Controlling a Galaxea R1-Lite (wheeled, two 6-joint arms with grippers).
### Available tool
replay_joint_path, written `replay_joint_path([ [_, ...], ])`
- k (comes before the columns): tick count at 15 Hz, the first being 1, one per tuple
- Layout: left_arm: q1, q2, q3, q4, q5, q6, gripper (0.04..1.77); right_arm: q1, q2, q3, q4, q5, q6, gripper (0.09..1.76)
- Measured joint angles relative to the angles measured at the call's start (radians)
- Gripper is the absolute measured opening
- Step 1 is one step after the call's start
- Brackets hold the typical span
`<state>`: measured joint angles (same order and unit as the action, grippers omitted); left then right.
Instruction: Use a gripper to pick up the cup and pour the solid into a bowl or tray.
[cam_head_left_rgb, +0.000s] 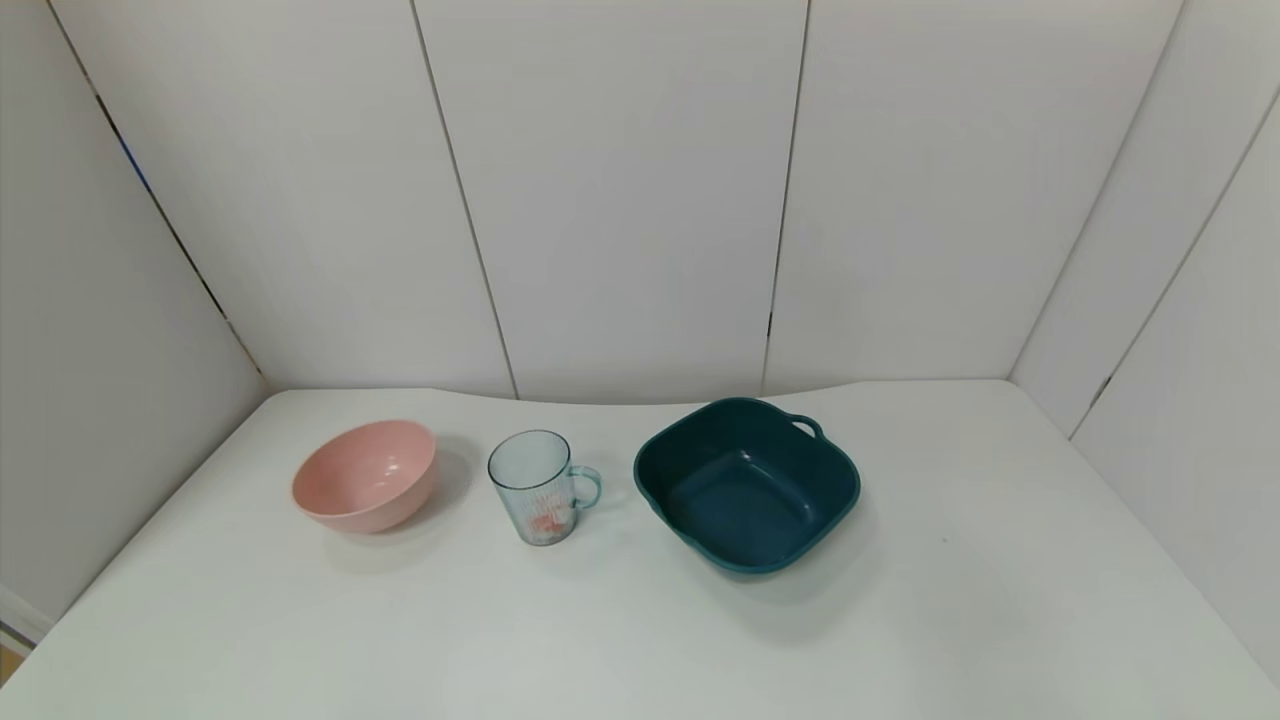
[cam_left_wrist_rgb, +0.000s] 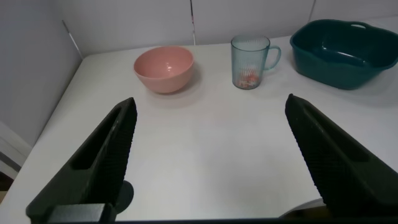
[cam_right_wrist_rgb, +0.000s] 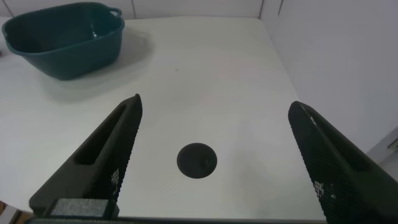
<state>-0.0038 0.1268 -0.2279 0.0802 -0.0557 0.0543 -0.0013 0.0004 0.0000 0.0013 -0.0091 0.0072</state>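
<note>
Left tool (cam_left_wrist_rgb: 208, 162) fingers wide apart over bare bench (cam_head_left_rgb: 640, 640), well short of the cup (cam_head_left_rgb: 537, 487); right tool (cam_right_wrist_rgb: 214, 165) likewise spread, well short of the teal basin (cam_head_left_rgb: 748, 484). Neither shows in head view. Cup upright between pink bowl (cam_head_left_rgb: 366, 475) and basin, solid (cam_left_wrist_rgb: 248, 79) at its bottom. Both wrist views show a black disc (cam_right_wrist_rgb: 197, 160).
</note>
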Motion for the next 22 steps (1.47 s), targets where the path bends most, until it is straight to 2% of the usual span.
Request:
replay_joint_path([
  [7,-0.105,0.323,-0.187,-0.001,0.005,0.001,1.72,0.0,0.0,0.0,-0.001,0.0,0.0,1.71],
  [12,-0.139,0.577,-0.244,-0.026,-0.02,0.005,1.72,0.0,0.0,0.0,-0.001,0.0,0.0,1.71],
  [16,-0.142,0.794,-0.249,-0.143,-0.062,0.005,1.72,0.001,0.0,0.0,-0.001,0.0,0.0,1.71],
  [22,-0.146,1.108,-0.234,-0.325,-0.068,0.021,1.72,0.0,0.0,0.0,0.0,0.0,0.0,1.71],
])
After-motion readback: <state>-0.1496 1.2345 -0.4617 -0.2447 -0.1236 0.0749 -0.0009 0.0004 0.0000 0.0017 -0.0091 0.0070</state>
